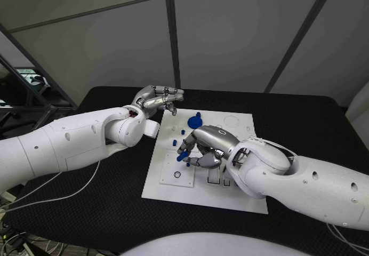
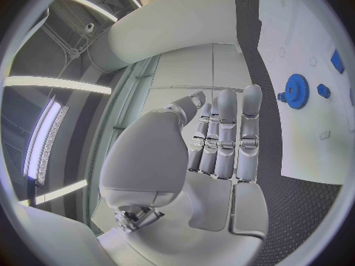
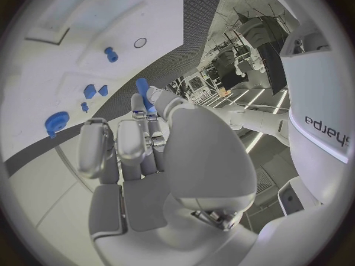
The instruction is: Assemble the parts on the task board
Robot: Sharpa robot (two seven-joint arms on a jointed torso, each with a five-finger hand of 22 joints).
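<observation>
the right hand (image 1: pixel 206 148) hovers over the middle of the white rectangular task board (image 1: pixel 184 194), its fingers (image 3: pixel 144 115) pinching a small blue peg-like part (image 1: pixel 183 157). the peg's long axis appears to point down and toward the board's left edge, where several small blue parts (image 1: pixel 176 142) stand. the left hand (image 1: pixel 158 100) is raised beyond the board's far left corner, fingers straight and together, holding nothing. a blue toothed gear (image 1: pixel 194 121) sits near the far edge.
</observation>
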